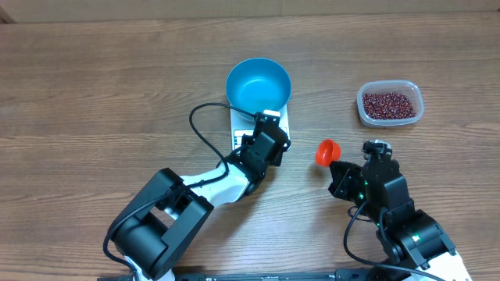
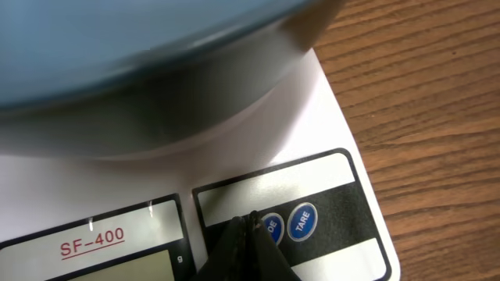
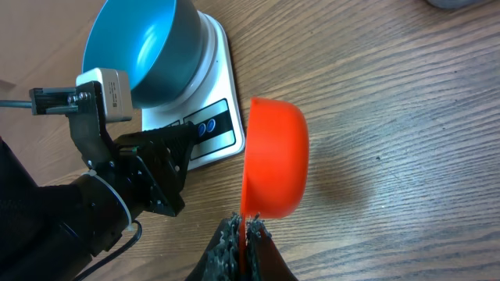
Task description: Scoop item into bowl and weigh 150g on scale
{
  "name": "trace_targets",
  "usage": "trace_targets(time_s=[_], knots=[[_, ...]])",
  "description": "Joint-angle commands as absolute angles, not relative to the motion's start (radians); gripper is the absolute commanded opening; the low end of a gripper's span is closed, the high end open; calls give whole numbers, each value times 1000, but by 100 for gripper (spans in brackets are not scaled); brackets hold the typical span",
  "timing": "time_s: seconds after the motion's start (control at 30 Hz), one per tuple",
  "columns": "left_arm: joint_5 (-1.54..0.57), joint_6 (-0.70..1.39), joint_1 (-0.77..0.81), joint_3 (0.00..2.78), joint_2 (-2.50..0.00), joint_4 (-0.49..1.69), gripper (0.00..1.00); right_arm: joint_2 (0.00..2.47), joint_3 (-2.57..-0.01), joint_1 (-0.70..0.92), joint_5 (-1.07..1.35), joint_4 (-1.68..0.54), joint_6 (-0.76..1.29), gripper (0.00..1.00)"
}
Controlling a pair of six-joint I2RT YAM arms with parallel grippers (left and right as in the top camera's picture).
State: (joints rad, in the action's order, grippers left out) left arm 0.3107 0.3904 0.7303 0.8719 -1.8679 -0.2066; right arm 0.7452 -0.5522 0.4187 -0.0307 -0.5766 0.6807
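Beans (image 1: 388,104): heaped in the clear tub (image 1: 390,83), which sits toward the worktop's far right corner.
Bowl (image 1: 258,84): deep blue with nothing inside, standing on the scale and overhanging its far edge, near the worktop's middle.
Scale (image 2: 336,133): white, with the display and button panel at its near edge.
Left gripper (image 2: 250,225): pinched shut on nothing, tips at the button panel just beside the round blue buttons (image 2: 302,221); whether they touch cannot be told.
Right gripper (image 3: 244,228): clenched on the handle of the orange scoop (image 3: 273,156), cup out beyond the fingers, between scale and tub.
Worktop (image 1: 94,78): brown wood grain.
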Motion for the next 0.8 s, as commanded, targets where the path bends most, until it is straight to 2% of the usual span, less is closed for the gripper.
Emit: trace_targets(time_s=[0.0, 0.77], knots=[[345, 409, 718, 886, -1884, -211, 4, 742, -574, 413, -43, -575, 684, 4], [313, 408, 719, 886, -1885, -195, 4, 742, -574, 413, -43, -578, 684, 4]])
